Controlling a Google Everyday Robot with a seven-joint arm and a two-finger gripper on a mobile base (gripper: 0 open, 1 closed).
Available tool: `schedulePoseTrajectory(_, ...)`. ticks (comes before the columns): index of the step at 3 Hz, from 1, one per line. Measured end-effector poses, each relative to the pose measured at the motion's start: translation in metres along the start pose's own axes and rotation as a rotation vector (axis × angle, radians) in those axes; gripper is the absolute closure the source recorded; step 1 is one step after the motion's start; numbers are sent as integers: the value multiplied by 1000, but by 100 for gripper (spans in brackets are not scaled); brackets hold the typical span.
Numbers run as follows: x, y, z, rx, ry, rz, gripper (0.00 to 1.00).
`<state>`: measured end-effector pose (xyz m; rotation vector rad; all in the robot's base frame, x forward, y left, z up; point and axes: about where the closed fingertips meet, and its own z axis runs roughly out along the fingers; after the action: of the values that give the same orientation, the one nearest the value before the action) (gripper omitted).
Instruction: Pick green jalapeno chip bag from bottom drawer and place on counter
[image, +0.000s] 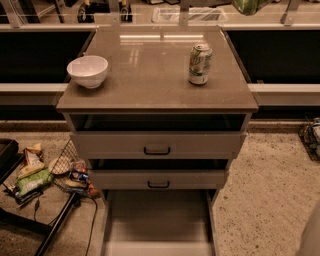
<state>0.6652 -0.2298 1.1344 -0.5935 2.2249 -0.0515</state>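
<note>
- Currently the gripper is out of frame, above the top edge by my reading. It still grips the bag.
- A green patch at the top edge, right of centre, is probably the bag (247, 5). Only a sliver shows, past the far edge of the counter (150, 82) and not resting on it.
- On the counter, the can (200, 64) stands right and the bowl (88, 71) left, well apart.
- The bottom drawer (157, 220) is pulled out, with no bag seen in it.
- Step judged: placing. Bring the bag down over the bare middle, away from the can. Lower until it rests flat, then release, so nothing is knocked.
</note>
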Motion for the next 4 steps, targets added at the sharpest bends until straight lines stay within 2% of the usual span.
schedulePoseTrajectory(1, 0, 0, 1, -1, -1, 0, 100)
schedulePoseTrajectory(2, -30, 5, 16, 24, -52, 37, 100)
schedulePoseTrajectory(3, -68, 17, 43, 22, -133, 117, 100)
schedulePoseTrajectory(4, -99, 50, 89, -31, -199, 215, 100)
